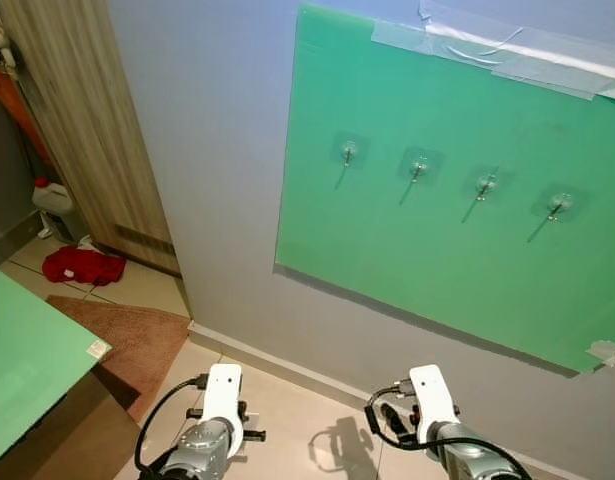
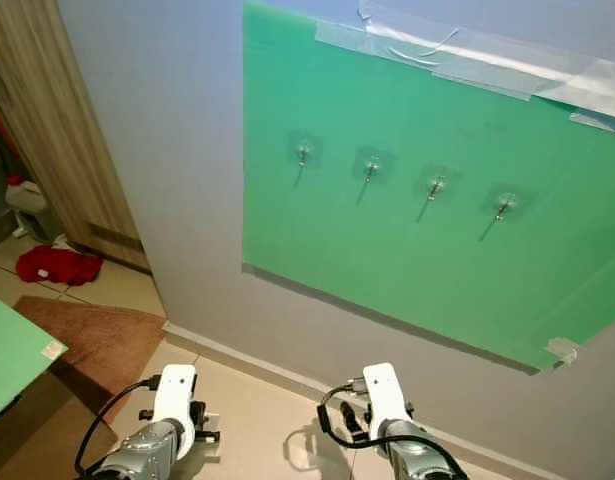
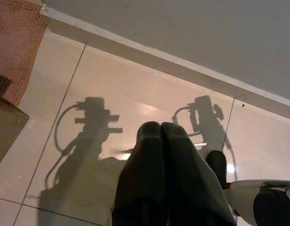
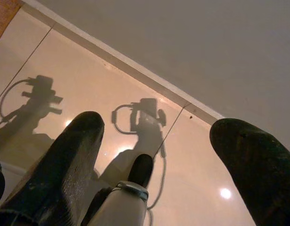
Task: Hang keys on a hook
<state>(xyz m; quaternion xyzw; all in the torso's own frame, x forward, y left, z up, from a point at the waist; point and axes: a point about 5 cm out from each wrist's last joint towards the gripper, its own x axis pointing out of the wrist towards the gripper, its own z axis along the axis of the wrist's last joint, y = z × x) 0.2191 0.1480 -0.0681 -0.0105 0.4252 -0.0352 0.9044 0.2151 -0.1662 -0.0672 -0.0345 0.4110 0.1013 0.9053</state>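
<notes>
A green board [image 1: 437, 250] is taped to the grey wall ahead of me. Several small clear hooks run across it in a row, from the leftmost hook [image 1: 349, 152] to the rightmost hook [image 1: 559, 204], and all of them are bare. My left arm [image 1: 222, 395] and right arm [image 1: 430, 395] hang low in front of the wall, well below the board. Over the tiled floor, the left gripper [image 3: 161, 127] has its fingers pressed together and holds nothing. The right gripper [image 4: 161, 125] is open, its fingers wide apart with nothing between them.
A green tabletop [image 1: 27, 360] juts in at my left, with a brown mat [image 1: 137, 340] beside it. Past that are a red cloth [image 1: 82, 265], a white jug [image 1: 52, 195] and a wooden panel [image 1: 87, 130]. A pale baseboard [image 1: 287, 365] runs along the wall.
</notes>
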